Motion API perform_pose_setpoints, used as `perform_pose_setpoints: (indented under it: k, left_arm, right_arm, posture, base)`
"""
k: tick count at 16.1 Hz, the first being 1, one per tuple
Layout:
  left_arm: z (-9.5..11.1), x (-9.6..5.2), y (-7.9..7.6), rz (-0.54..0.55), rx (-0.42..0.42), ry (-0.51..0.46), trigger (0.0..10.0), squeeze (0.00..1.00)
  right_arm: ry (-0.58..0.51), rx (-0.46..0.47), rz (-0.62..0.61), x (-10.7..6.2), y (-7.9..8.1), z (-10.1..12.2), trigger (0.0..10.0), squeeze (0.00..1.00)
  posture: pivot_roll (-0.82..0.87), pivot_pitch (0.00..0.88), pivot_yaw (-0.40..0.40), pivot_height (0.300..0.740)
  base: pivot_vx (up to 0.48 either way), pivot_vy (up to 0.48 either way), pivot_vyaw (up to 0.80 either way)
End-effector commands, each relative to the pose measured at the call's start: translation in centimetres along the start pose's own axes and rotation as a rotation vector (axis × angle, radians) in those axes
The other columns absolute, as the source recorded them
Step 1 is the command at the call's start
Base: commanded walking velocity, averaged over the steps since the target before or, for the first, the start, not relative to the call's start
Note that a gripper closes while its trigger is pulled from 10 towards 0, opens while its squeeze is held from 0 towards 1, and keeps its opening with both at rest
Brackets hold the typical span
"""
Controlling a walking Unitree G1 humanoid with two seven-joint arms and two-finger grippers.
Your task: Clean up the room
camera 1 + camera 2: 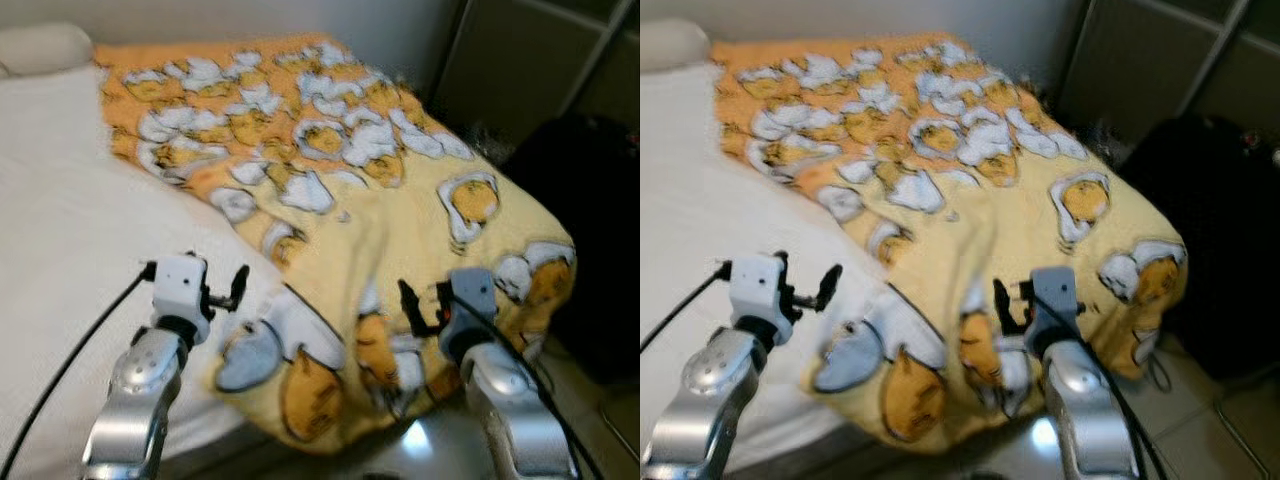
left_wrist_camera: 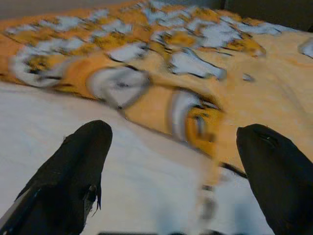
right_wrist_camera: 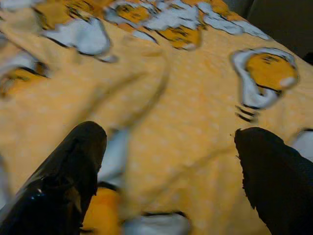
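Blanket (image 1: 400,200) looks soft and floppy; both spread-open grippers, left (image 1: 225,290) and right (image 1: 420,305), should pinch its near edge.

A yellow-orange blanket (image 1: 350,190) printed with white-and-yellow egg figures lay rumpled across the white bed (image 1: 60,220). Its near corner hung over the bed's edge in loose folds, directly before me. Views were blurred.

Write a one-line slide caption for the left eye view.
Both open grippers, left and right, poised over a yellow egg-print blanket rumpled across a white bed.
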State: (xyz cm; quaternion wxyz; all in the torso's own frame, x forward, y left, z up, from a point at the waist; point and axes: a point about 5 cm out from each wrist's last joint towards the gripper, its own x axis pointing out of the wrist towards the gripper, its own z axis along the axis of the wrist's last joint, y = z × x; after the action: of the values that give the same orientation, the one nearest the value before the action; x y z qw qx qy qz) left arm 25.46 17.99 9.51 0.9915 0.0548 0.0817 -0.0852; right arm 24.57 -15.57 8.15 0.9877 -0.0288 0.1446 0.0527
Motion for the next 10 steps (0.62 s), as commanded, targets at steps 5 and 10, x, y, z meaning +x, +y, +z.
perform_pose_setpoints:
  k: [5, 10]
  left_arm:
    - [-1.0, 0.7, 1.0, -0.094, 0.034, 0.073, 10.0, 1.0]
    - [-2.9, 3.4, 2.4, -0.178, 0.11, 0.213, 10.0, 0.49]
  right_arm:
    - [0.018, -0.108, 0.048, 0.4, -0.9, 0.4, 10.0, 0.0]
    - [-0.01, -0.161, 0.195, 0.8, -1.3, 2.2, 10.0, 0.0]
  posture:
    - [-0.09, 0.0, -0.02, 0.74]
    - [-0.1, 0.0, -0.031, 0.74]
  base:
    - [0.0, 0.0, 0.0]
    - [0.0, 0.0, 0.0]
